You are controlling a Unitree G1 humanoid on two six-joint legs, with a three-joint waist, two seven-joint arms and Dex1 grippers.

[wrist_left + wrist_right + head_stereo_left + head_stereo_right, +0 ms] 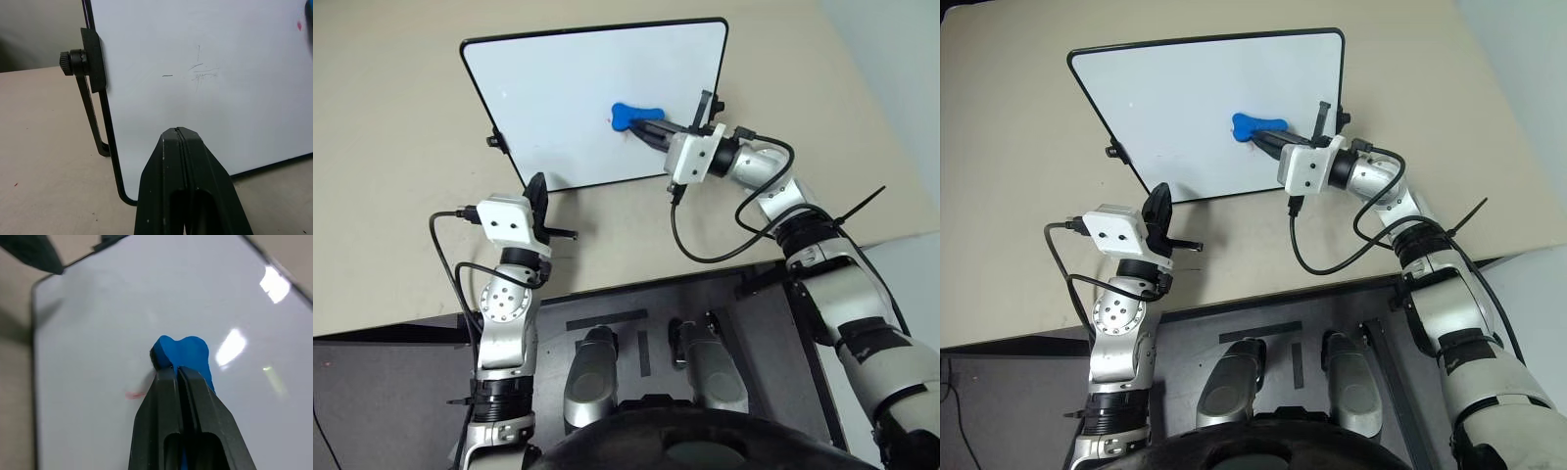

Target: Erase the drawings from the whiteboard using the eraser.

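Gripping the small bright blue bone-shaped eraser [630,115], the right gripper [646,130] has its two black fingers clamped on one end of it; the lobed free end lies over the white face of the board, right of centre in the head view. Contact between eraser and board surface cannot be confirmed. Large white rectangular whiteboard [568,88] with thin black frame and rounded corners sits tilted on a beige tabletop [391,196], in the upper middle of the frame. Small black clips sit on its side edges, one at the left edge [83,58] with a knob and a thin black leg. Faint red smear of the drawings [133,394] shows on the board just beside the right gripper's fingers. Faint grey scratch marks [200,73] on the board's lower left area. Left gripper [180,134] has its fingers pressed together, holding nothing, just off the board's lower left corner
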